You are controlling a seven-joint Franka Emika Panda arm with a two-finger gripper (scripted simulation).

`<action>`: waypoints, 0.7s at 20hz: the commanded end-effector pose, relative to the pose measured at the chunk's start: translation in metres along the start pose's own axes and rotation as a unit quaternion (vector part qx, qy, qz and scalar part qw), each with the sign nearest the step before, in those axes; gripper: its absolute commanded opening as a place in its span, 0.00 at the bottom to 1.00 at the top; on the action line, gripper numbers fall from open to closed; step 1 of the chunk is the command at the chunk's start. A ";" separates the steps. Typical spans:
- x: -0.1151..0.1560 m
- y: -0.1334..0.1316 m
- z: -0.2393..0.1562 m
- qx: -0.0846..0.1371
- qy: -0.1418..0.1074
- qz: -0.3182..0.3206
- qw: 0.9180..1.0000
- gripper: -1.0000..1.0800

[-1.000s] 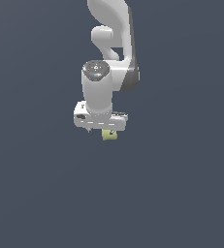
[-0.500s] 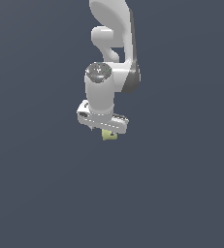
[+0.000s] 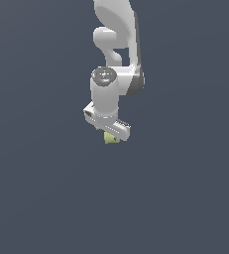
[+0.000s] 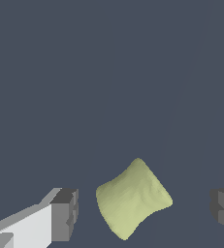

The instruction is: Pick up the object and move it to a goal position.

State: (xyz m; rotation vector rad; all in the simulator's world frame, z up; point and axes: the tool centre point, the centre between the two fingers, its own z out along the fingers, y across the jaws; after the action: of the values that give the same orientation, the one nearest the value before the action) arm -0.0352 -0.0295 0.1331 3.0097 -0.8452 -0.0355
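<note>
Gripper (image 4: 142, 213) spread wide, holding nothing; the object (image 4: 133, 198) sits tilted between the fingers (image 4: 65, 213), touching neither, low in frame.

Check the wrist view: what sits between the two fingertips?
Only the object, flanked by the fingertips with bare gaps either side; the gripper is open.

A matt, faintly bumpy surface is shown on the object (image 4: 134, 199); the arm (image 3: 117, 34) is rendered smooth, softly glossy.

Pale yellow-green object (image 4: 134, 198), white arm (image 3: 117, 44)
</note>
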 end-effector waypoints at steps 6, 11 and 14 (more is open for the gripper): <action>-0.011 0.000 0.011 0.004 0.001 0.102 0.995 0.96; -0.019 0.001 0.018 0.006 0.001 0.170 0.986 0.96; -0.024 0.002 0.022 0.007 0.001 0.210 0.978 0.96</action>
State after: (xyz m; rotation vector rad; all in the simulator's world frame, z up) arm -0.0547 -0.0199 0.1139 2.8026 -1.4016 -0.0222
